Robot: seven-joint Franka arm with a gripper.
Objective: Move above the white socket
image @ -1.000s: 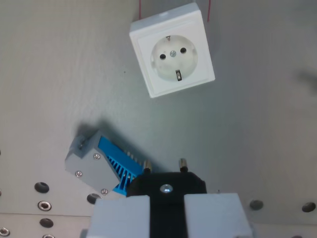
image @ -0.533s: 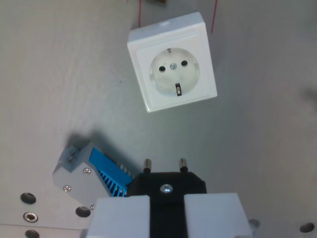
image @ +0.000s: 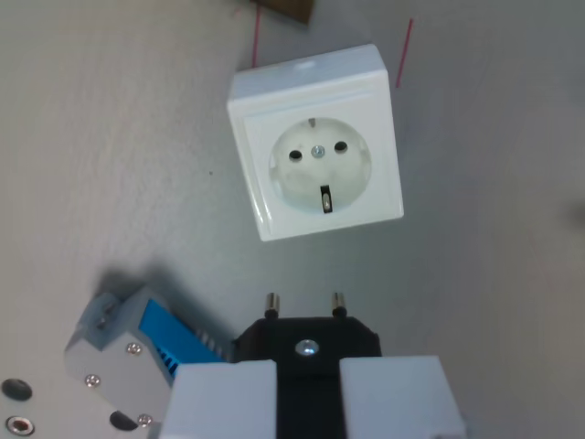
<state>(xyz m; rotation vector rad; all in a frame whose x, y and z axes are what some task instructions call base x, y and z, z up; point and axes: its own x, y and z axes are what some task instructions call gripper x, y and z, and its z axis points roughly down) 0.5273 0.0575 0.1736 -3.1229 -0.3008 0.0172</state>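
Note:
The white socket [image: 315,143] lies face up on the grey table, in the upper middle of the wrist view, turned a little askew. My gripper [image: 308,389] is at the bottom centre, its two white fingers [image: 224,401] shut on a black plug [image: 307,341]. The plug's two metal pins [image: 271,304] point towards the socket and end a short way below its lower edge, apart from it.
A grey and blue block [image: 123,343] with screws lies at the bottom left, beside the plug. Bolt holes [image: 16,390] dot the table at the lower left. Two thin red lines [image: 403,53] and a brown piece [image: 285,9] sit beyond the socket.
The camera has advanced: the socket now sits lower and larger in view, nearer the plug's pins, and the grey and blue block has slid towards the bottom left. The grip on the plug is unchanged.

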